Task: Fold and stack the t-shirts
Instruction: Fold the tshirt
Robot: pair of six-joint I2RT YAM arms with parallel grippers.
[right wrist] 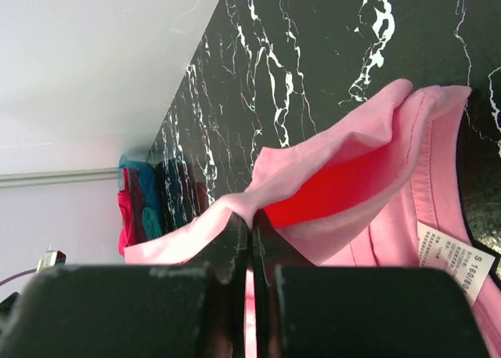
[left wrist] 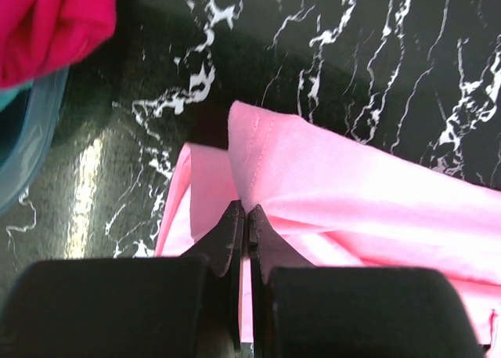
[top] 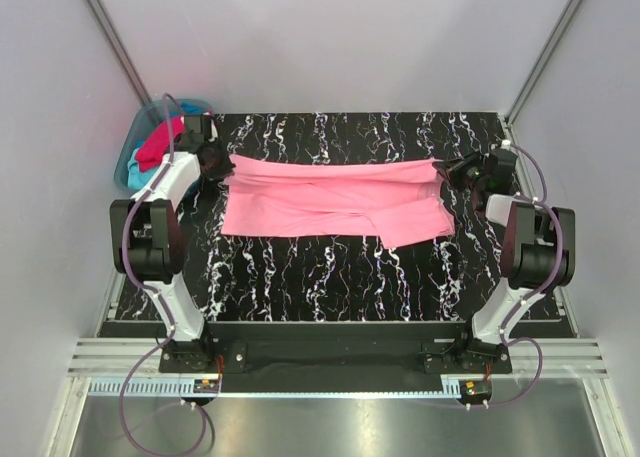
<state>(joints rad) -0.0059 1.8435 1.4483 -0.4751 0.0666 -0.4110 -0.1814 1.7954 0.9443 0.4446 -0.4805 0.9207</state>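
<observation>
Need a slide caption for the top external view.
Left hand and right hand pinch opposite ends of the pink t-shirt across the marbled table.

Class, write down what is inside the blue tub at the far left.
A red tee lies on top, with a turquoise tee showing beneath it. The left arm covers part of the tub, so anything deeper is hidden.

t-shirt (top: 335, 202) across far half of table (top: 330, 277), between left gripper (top: 227, 171) and right gripper (top: 444, 169), tub (top: 134, 149) at far-left corner
</observation>
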